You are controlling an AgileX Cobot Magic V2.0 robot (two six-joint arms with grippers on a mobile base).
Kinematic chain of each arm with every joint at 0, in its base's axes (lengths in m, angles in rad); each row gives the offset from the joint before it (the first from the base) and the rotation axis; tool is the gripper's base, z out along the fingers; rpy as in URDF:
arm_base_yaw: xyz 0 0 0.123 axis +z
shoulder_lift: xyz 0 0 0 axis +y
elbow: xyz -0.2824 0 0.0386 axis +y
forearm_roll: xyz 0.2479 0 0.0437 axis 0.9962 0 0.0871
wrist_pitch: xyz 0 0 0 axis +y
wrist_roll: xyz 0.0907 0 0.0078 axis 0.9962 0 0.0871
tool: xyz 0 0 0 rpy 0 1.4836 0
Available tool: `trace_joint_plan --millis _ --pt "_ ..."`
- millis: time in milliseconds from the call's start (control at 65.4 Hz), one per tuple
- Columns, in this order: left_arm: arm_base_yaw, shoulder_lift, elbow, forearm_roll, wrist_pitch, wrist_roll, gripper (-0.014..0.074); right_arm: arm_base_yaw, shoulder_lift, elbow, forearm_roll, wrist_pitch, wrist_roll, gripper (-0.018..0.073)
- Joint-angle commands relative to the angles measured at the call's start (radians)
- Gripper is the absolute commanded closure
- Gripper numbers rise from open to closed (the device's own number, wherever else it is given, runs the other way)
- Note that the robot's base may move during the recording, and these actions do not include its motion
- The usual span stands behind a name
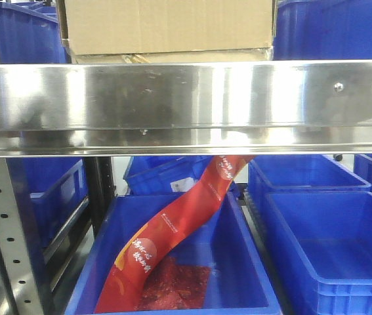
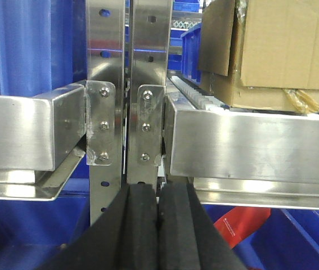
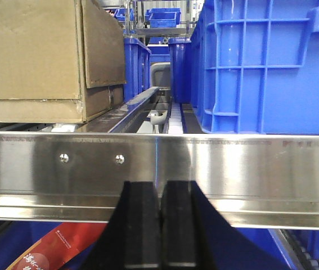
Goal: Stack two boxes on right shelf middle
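Note:
Two brown cardboard boxes sit stacked on the steel shelf (image 1: 186, 98). The upper box (image 1: 166, 26) rests on the lower box (image 1: 192, 58), of which only a thin strip shows above the beam. In the left wrist view the upper box (image 2: 283, 45) and lower box (image 2: 255, 98) are at the upper right, with yellowish tape on the lower one. My left gripper (image 2: 158, 194) is shut and empty, below the shelf beam (image 2: 249, 143) in front of the uprights. My right gripper (image 3: 160, 188) is shut and empty before the beam (image 3: 232, 163), right of the boxes (image 3: 35, 50).
Perforated steel uprights (image 2: 106, 84) stand left of the shelf. A tall blue bin (image 3: 266, 62) sits on the shelf right of the boxes. Below the beam are open blue bins (image 1: 330, 243), one (image 1: 172, 262) holding a long red printed pack (image 1: 172, 230).

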Motion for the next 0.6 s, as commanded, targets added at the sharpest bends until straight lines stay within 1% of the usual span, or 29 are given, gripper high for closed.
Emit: trace_joint_plan --millis 0,581 --pt "0.003 -0.006 -0.002 -0.007 -0.027 -0.002 0.0707 -0.004 -0.004 0.000 -0.009 -0.010 -0.008 0.0721" --pt "0.003 -0.006 -0.002 -0.007 -0.027 -0.002 0.0707 -0.004 -0.004 0.000 -0.009 -0.010 -0.008 0.0721"
